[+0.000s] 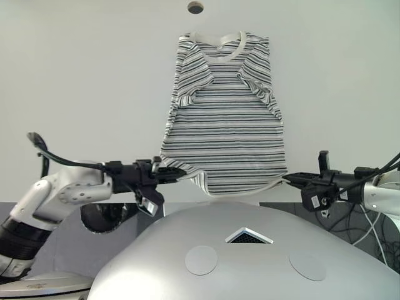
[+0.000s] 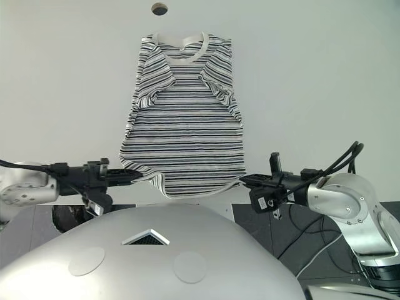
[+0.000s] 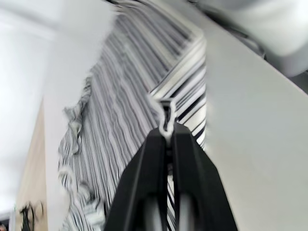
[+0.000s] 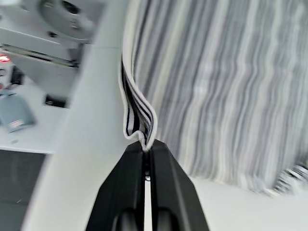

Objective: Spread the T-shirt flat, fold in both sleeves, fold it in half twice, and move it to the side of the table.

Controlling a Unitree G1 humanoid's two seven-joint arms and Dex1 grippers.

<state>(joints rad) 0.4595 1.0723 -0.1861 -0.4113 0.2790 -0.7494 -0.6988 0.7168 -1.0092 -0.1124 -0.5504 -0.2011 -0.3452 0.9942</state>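
A striped T-shirt (image 1: 224, 119) lies on the white table (image 1: 81, 81), collar at the far end, both sleeves folded inward over the chest. Its near hem hangs lifted off the table edge. My left gripper (image 1: 181, 172) is shut on the hem's left corner (image 3: 164, 126). My right gripper (image 1: 286, 180) is shut on the hem's right corner (image 4: 144, 137). Between the two grippers the hem sags slightly in a curve.
A small dark round hole (image 1: 195, 7) sits in the table beyond the collar. Bare white tabletop stretches to both sides of the shirt. Cables (image 2: 325, 250) and dark floor lie below the table's near edge on the right.
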